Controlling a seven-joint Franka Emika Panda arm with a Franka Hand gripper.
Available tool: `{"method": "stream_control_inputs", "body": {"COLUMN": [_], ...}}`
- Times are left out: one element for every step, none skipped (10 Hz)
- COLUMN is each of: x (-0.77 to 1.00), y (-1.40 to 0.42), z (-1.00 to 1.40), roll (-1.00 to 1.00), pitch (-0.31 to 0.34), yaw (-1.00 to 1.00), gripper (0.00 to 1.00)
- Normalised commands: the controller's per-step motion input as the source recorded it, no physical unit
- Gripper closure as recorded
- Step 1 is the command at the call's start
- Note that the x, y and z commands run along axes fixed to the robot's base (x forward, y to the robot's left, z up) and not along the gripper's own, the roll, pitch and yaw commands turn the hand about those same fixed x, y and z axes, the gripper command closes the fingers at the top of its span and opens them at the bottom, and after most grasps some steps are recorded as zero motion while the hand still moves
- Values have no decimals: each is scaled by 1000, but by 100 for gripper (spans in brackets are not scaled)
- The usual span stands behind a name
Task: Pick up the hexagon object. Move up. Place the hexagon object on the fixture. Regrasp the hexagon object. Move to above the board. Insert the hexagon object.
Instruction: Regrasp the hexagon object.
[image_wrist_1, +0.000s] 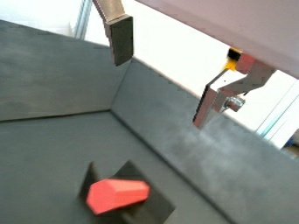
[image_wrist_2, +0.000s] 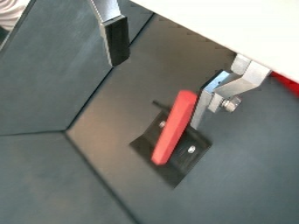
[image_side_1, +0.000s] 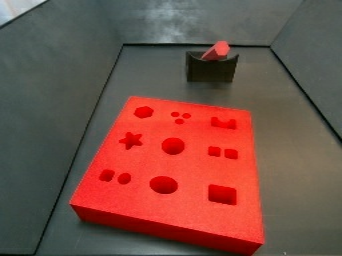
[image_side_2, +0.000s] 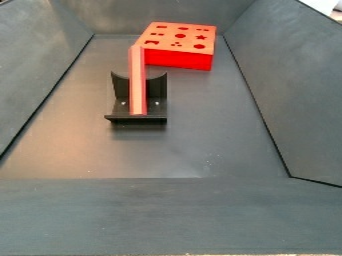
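On the grey floor, hexagon object (image_side_2: 136, 72) leans in fixture (image_side_2: 138, 108); gripper (image_wrist_2: 170, 66) jaws apart above.

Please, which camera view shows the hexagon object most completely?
A side view: the hexagon object shows full length, leaning on the fixture. A wrist view shows it foreshortened; the open gripper hangs above, holding nothing.

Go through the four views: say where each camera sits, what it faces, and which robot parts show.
Wrist view: above the floor, looking down on the bar's end; open gripper shows.
Wrist view: on the wrist, looking down along the bar on the fixture; fingers show.
Side view: beyond the board, facing the fixture; no robot.
Side view: behind the fixture, facing the board; no robot.
All share the bar.
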Motion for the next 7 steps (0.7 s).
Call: {"method": "stream_control_inputs", "body": {"x": [98, 103, 105, 106, 104, 92, 85], "y": [-46, -48, -53, -53, -51, -38, -43], "z": [-6, -5, -9, -11, -7, 3, -2], "roll": [1000, 927, 736, 489, 376, 236, 186], "pitch": [179, 207, 195, 167, 148, 101, 63], "yaw": [103, 149, 171, 199, 209, 224, 227], "gripper": [0, 0, 0, 0, 0, 0, 0]}}
